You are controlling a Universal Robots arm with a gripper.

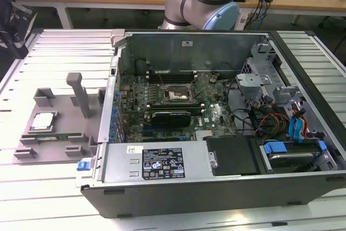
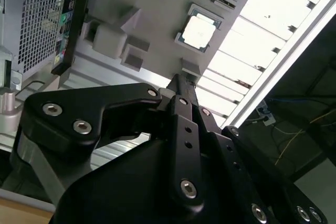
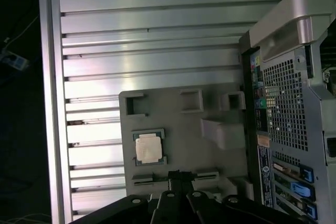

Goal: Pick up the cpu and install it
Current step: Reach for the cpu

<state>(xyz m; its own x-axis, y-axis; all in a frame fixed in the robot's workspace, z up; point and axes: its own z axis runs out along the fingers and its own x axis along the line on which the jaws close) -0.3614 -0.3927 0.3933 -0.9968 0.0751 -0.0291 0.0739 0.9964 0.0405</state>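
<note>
1. On the grey tray, in a square pocket: the cpu, lying flat, shiny side up.
2. Next to that pocket, also on the tray: a thin green stick.
3. Over the tray's edge, near the cpu pocket in the first wrist view: the pincer, tips pressed together, holding nothing, not touching the cpu.
4. Just beside the tray, on the exterior view's right: the open case, with a black socket inside.
</note>
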